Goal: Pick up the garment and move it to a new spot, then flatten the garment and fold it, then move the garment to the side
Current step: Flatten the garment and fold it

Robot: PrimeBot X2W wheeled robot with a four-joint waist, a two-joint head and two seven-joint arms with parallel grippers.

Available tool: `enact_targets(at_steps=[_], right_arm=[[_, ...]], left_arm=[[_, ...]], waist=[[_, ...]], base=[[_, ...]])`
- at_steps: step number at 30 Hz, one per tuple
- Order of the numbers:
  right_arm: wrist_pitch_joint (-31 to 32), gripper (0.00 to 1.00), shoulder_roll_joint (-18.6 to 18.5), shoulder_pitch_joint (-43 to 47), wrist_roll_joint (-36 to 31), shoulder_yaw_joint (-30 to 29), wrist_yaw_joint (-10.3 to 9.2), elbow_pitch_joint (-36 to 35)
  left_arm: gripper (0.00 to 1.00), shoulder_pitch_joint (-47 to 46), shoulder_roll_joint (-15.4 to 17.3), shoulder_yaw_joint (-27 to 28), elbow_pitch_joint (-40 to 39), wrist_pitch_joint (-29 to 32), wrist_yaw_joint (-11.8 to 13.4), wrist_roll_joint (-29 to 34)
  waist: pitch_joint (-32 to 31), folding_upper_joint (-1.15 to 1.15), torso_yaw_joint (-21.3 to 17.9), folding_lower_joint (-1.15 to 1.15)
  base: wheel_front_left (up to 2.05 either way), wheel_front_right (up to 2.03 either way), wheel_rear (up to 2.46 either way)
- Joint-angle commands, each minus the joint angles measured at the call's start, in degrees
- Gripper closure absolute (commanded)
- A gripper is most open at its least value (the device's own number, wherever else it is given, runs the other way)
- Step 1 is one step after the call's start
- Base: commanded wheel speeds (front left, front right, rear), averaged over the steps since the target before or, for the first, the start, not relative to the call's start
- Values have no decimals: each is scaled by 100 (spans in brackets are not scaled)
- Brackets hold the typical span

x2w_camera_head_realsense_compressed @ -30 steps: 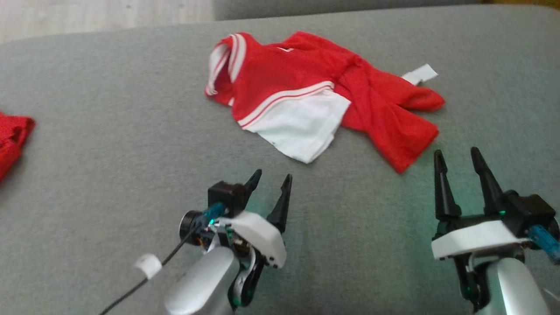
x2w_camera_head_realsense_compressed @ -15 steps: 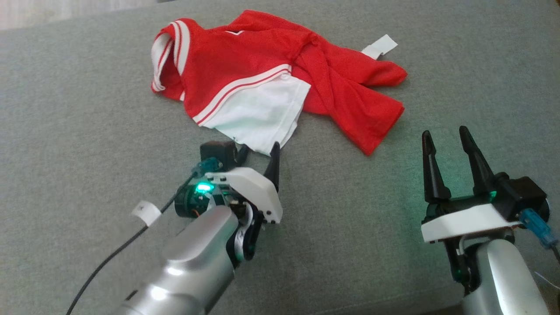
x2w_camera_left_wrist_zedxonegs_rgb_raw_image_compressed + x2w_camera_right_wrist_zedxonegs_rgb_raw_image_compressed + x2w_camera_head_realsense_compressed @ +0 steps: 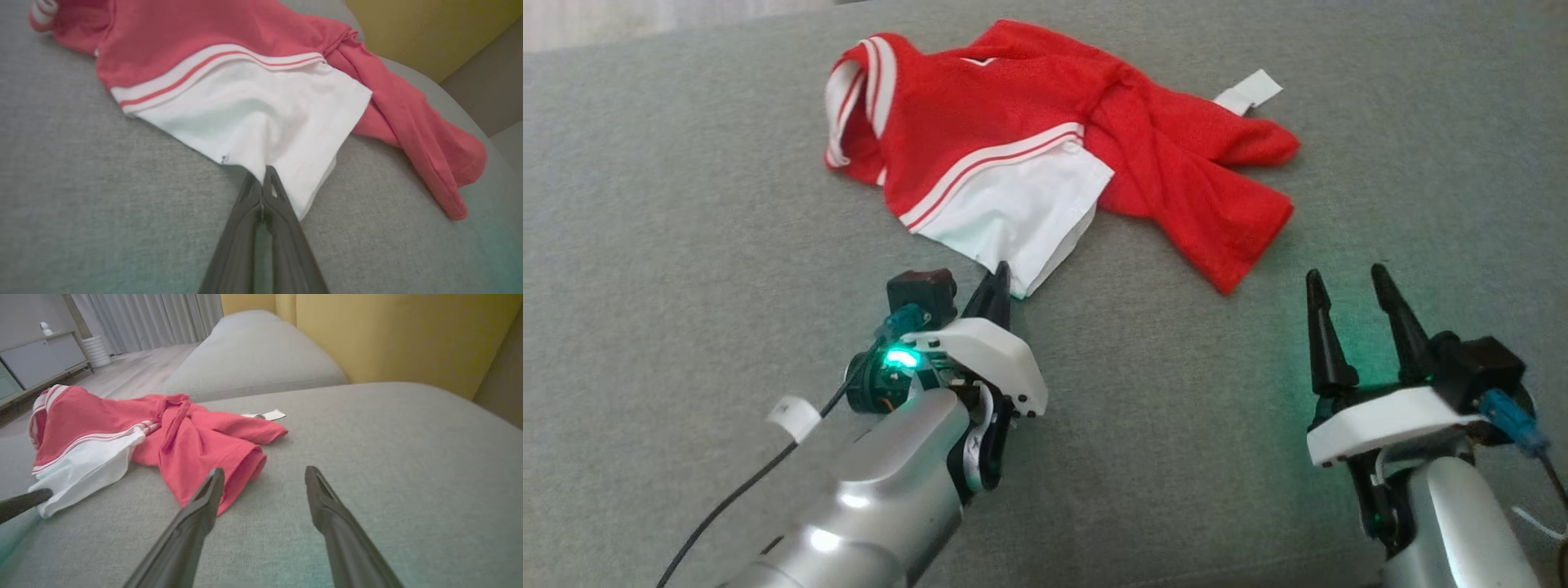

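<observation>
Left tool (image 3: 999, 282) clamped on white hem (image 3: 310, 163) of garment (image 3: 1045, 122), crumpled at 12 o'clock on grey cushion (image 3: 686, 204); right tool (image 3: 1346, 278) apart, 4 o'clock. Advice: lift slowly, verify cloth held before carrying.

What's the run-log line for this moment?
left hand shut on garment white corner | right hand open, clear | garment crumpled on cushion
</observation>
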Motion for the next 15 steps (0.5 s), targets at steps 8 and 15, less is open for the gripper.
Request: enact_targets(at_steps=[8,15], right_arm=[[370,0,-29,-638,332,190,44,694],[694,0,-29,-1028,256,177,44,1550]], left_arm=[[100,-267,26,103,-98,-526,-20,56],[100,-163,89,293,-344,-679,-24,197]], waist=[[-18,0,442,0],[-35,0,716,0]], base=[[0,0,0],[0,0,0]])
